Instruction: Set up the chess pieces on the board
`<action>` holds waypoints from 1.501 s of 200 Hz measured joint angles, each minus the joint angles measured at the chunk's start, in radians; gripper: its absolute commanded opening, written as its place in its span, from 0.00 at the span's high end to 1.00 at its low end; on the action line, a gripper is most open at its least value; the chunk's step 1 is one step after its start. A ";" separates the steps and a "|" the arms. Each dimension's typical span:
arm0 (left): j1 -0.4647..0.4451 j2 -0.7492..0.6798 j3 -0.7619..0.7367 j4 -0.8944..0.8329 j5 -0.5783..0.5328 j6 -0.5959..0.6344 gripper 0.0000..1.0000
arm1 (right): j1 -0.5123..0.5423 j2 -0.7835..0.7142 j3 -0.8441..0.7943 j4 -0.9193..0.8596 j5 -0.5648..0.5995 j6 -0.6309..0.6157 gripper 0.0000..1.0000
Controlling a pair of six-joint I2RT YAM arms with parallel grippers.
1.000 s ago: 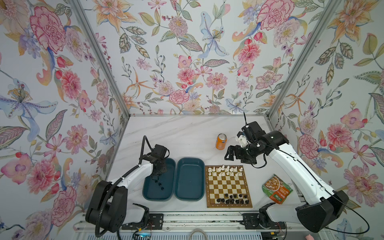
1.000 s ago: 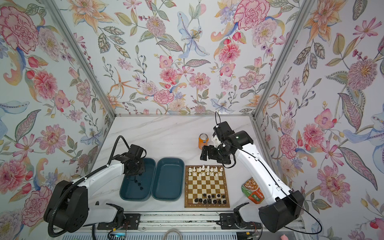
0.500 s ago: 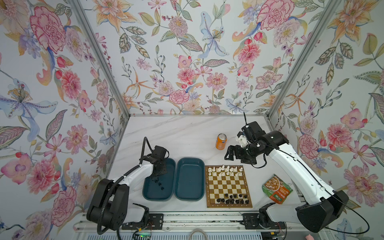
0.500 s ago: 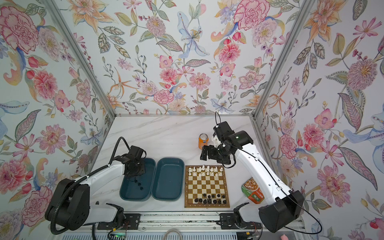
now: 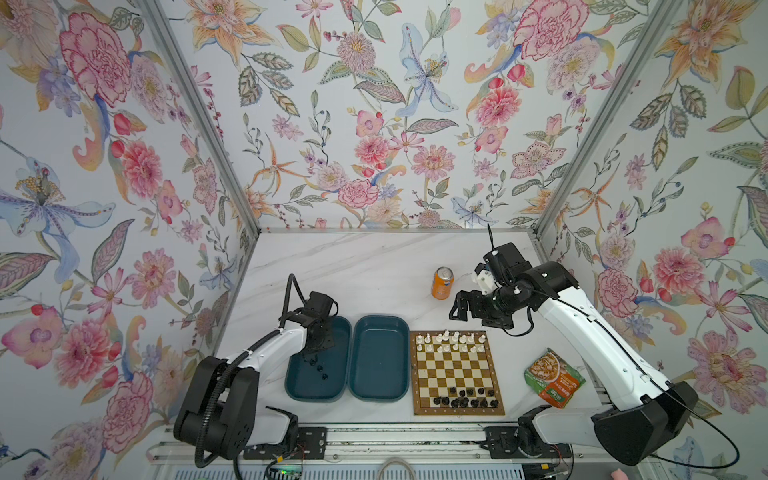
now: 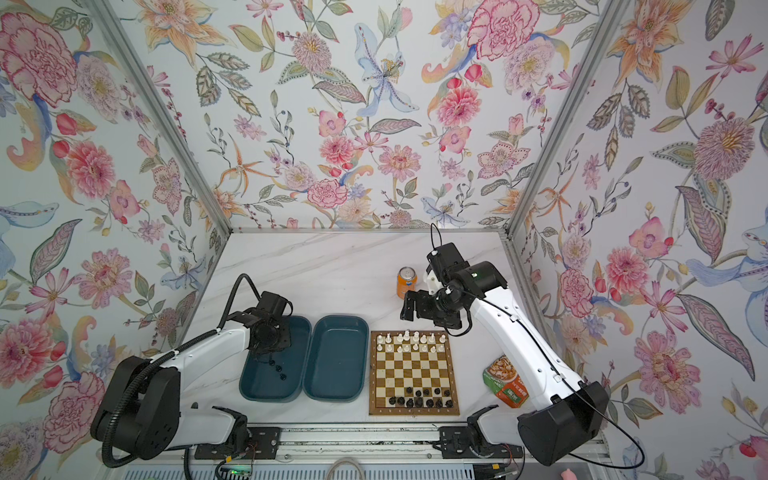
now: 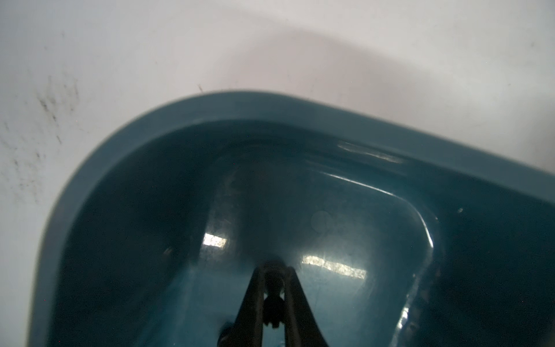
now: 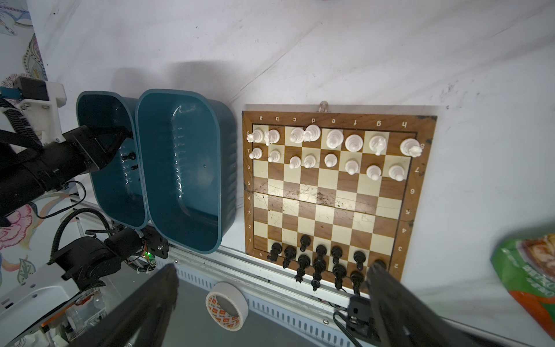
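Note:
The board (image 5: 457,411) lies at the front right of the table, in both top views. White chess pieces (image 5: 451,340) fill its two far rows. Black chess pieces (image 5: 463,398) stand along its near rows. My left gripper (image 7: 273,267) reaches down into the left teal tray (image 5: 316,390) and is shut on a small black chess piece (image 7: 273,303). Three loose black pieces (image 5: 319,369) lie on that tray's floor beside it. My right gripper (image 5: 457,309) hovers open above the table just behind the board, holding nothing.
A second teal tray (image 5: 378,386) sits empty between the left tray and the board. An orange can (image 5: 442,282) stands behind the board near my right gripper. A green snack pack (image 5: 555,378) lies right of the board. A tape roll (image 8: 226,305) rests below the table's front rail.
The left gripper's jaws have drawn together on the black piece inside the left tray. Both arms stay nearly where they were.

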 measured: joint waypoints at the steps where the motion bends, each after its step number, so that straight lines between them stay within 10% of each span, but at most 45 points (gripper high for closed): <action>1: 0.000 0.000 0.000 -0.001 0.000 0.001 0.93 | 0.000 0.000 0.000 0.000 0.000 0.000 0.01; 75: -0.053 -0.104 0.137 -0.152 0.022 0.009 0.92 | 0.000 -0.023 0.000 0.000 0.000 0.000 0.01; 204: -0.741 -0.115 0.352 -0.289 -0.043 -0.282 0.92 | 0.057 -0.278 -0.105 -0.079 0.023 0.043 0.01; 300: -0.980 0.071 0.404 -0.209 -0.054 -0.356 0.93 | 0.219 -0.397 -0.138 -0.171 0.120 0.208 0.01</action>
